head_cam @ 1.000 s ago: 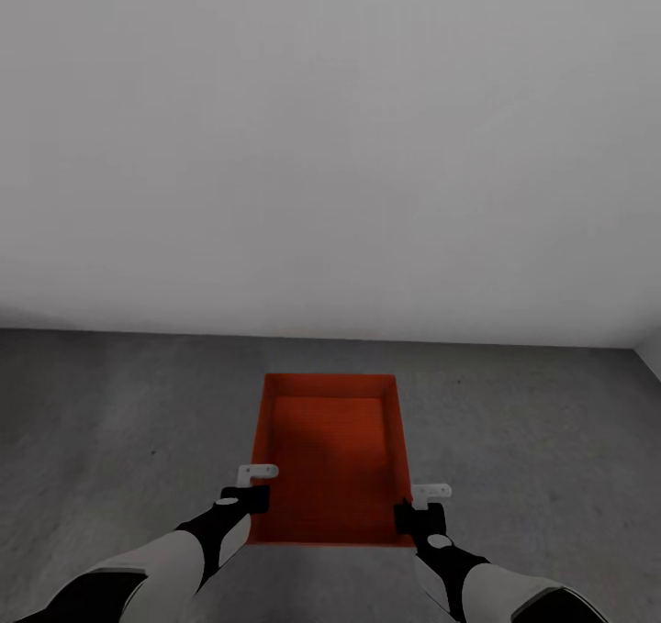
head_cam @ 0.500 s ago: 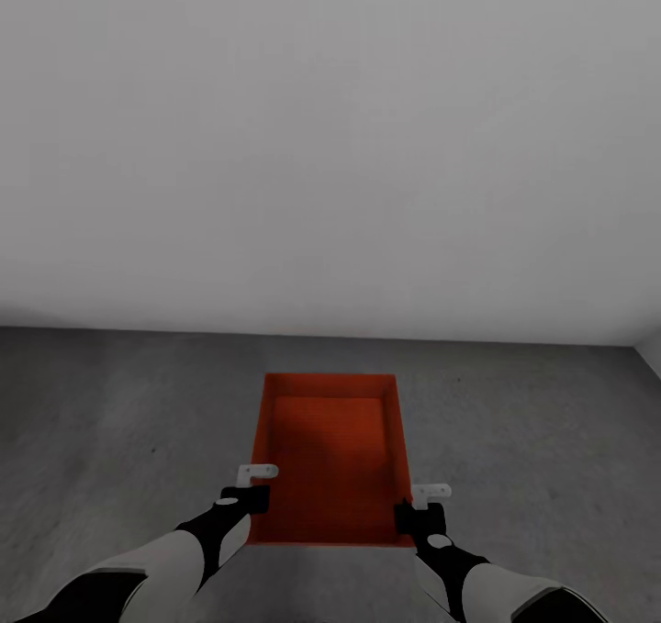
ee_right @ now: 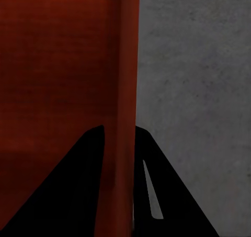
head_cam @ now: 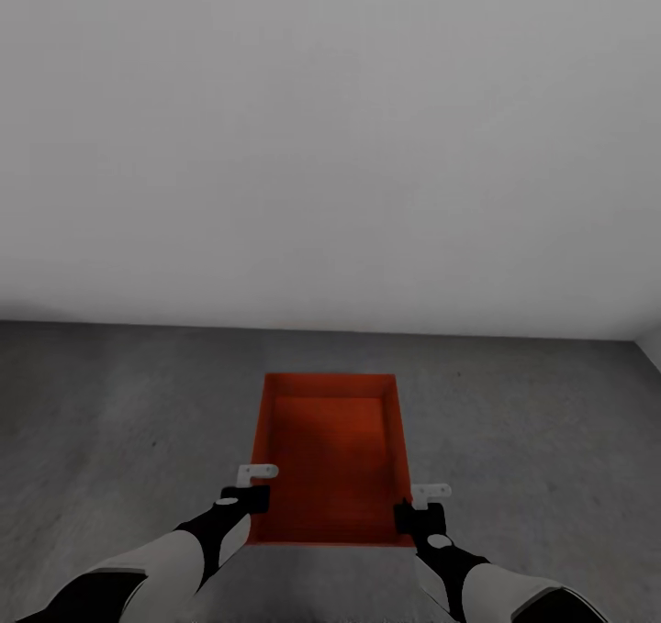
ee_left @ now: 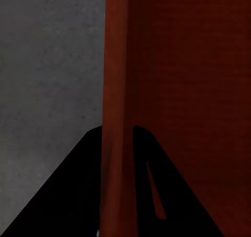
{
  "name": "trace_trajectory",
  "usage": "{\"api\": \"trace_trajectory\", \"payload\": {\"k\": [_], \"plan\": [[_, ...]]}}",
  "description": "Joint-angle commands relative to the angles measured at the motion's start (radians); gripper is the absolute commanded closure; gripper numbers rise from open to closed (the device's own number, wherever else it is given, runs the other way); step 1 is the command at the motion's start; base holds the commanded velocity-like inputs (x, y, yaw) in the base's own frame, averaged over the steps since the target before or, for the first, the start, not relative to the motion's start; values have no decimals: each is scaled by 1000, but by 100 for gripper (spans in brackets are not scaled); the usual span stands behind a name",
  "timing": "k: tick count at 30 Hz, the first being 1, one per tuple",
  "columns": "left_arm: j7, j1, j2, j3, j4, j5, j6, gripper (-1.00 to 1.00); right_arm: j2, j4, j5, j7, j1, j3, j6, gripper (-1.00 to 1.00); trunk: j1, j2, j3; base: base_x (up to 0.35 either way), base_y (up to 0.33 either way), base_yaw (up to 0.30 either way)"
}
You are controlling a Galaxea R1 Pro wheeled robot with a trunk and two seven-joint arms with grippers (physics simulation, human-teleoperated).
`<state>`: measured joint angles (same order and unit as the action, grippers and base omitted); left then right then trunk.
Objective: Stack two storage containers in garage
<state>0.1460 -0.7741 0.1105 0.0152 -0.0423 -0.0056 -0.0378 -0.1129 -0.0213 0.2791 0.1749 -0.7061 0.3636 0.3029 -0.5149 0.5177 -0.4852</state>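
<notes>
Storage container (head_cam: 330,458) between both hands, wall (head_cam: 330,146) ahead.

Orange-red container (head_cam: 330,453); mottled dark grey floor (head_cam: 532,421); plain white wall (head_cam: 330,146).

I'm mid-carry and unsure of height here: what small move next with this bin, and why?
Probably lower both arms slowly and together. The left gripper and right gripper each straddle a side wall of the orange-red container, over the dark grey floor. Whether it already touches the floor cannot be told.

container (head_cam: 329,453) over floor (head_cam: 532,421), wall (head_cam: 330,146) behind
</notes>
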Motion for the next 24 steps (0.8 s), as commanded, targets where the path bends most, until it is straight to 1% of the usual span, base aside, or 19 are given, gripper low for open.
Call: {"api": "trace_trajectory", "payload": {"k": [1,24], "plan": [[18,-1,-43,43,3,1,-4,100,-1,1,-1,1,-1,-37,32,100,0,1,-3,0,0,0],[18,-1,-45,43,3,1,-7,100,1,1,-1,-2,-1,-37,32,100,0,1,-38,0,0,0]]}}
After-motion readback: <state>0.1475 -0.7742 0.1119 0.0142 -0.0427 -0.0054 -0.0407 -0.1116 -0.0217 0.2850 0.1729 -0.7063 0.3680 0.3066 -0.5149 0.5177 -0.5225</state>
